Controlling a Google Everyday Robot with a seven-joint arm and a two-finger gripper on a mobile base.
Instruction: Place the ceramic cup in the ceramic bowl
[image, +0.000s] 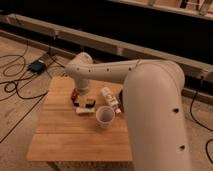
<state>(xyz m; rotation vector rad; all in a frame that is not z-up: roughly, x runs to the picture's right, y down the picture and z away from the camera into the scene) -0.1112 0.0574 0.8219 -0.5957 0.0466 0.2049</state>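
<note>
Because the arm (150, 100) comes in over the desk's right edge and bends back toward the far left corner, it hides most of the right side. Desk (65, 135): pale wood, near half bare.

Hand (83, 104) hangs low, just left of centre. It is spread open. It holds nothing I can name.

Dark patch (76, 96) at the hand, maybe the bowl, maybe part of the hand. Unclear.

Packet (111, 99) lies toward the far right corner, just behind the cup.

Cup (105, 115) stands upright, mouth up, right of centre and just beside the hand, apart from it. Judged not yet taken up.

In the way: the packet crowds the cup's far side and the arm crowds its right, so the left and near sides look the open approach.

Off-desk: cables (20, 85) and a black box (36, 65) on the floor past the left edge.
</note>
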